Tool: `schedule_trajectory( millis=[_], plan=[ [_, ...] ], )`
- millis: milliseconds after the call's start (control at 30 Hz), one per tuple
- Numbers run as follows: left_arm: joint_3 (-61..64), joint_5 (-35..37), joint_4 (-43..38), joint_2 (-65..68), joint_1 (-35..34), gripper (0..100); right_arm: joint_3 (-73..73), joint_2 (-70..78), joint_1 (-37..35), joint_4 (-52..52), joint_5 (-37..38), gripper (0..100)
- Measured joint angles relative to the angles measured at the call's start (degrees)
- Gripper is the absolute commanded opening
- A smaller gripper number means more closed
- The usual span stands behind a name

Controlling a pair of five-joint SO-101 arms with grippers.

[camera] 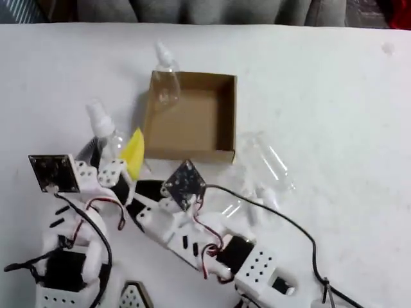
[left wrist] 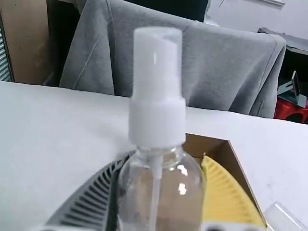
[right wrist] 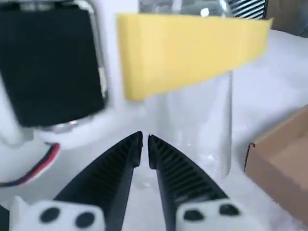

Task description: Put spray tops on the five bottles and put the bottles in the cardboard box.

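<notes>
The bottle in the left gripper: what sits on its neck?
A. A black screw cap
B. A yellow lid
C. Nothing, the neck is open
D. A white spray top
D: in the left wrist view the clear bottle, held in the left gripper, has a white spray top on its neck.

We look along the right gripper at a clear bottle.
Its black jaws nearly touch at the tips, just before the bottle, which the left gripper holds above the white worktop. The other arm's yellow jaw lies across the bottle, beside that arm's black motor block. A corner of the cardboard box is near.
</notes>
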Motion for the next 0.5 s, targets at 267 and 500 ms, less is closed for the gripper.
schedule_trajectory(
  millis=[267,500],
  plan=[
    [0.0,-0.1,4.3,-9.9,1.5,2,0.0,-0.1,1.5,0.0,-0.2,1.5],
    [4.3,0.0,-1.4,-10.0,2.4,2,0.2,0.1,2.3,1.8,-0.4,1.5]
  ],
)
